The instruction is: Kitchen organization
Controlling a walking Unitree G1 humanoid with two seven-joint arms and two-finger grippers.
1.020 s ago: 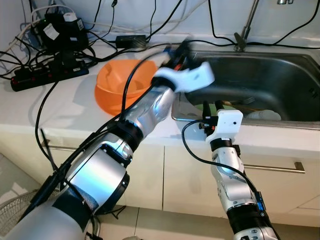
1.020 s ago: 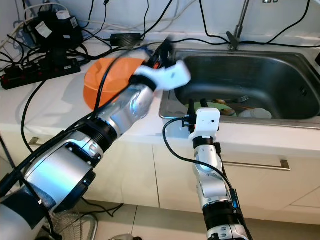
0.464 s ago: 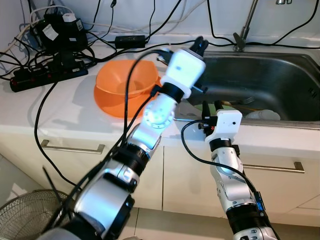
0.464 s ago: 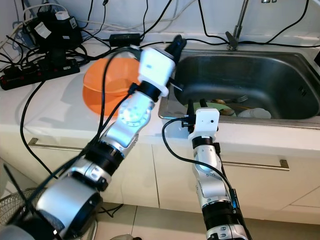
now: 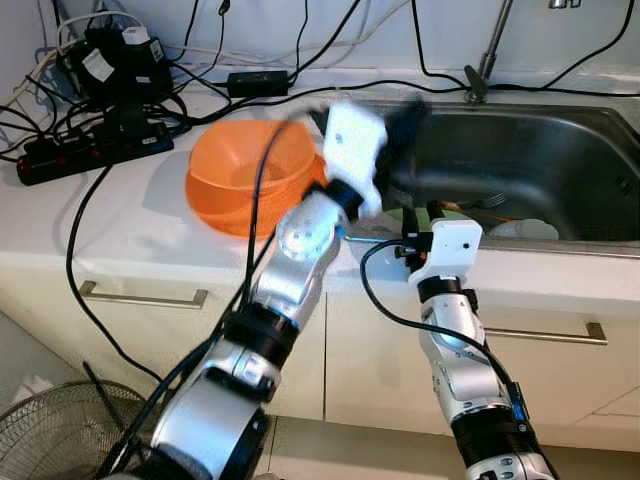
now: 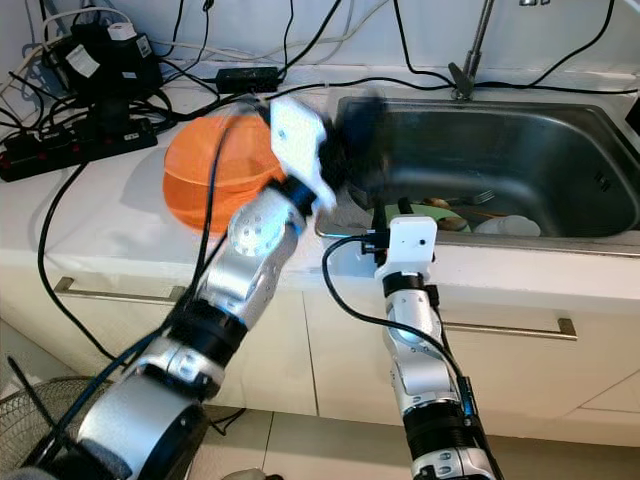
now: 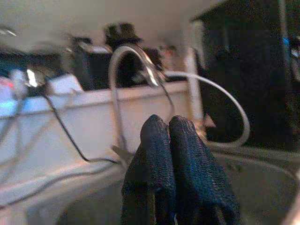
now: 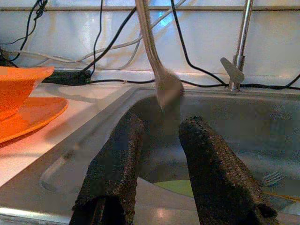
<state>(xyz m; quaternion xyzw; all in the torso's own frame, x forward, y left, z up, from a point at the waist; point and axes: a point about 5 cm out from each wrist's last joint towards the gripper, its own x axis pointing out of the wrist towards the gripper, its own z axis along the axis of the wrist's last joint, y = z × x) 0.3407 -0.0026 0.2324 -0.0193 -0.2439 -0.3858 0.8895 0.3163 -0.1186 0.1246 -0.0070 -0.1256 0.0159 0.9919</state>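
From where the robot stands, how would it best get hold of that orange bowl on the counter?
Probably by the rim. The orange bowl sits upright on an orange plate, mouth open upward, so one finger could slip inside the wall and the other outside. Coming from above on the near edge looks easiest; the cables crowd the far side. The left gripper is blurred over the sink.
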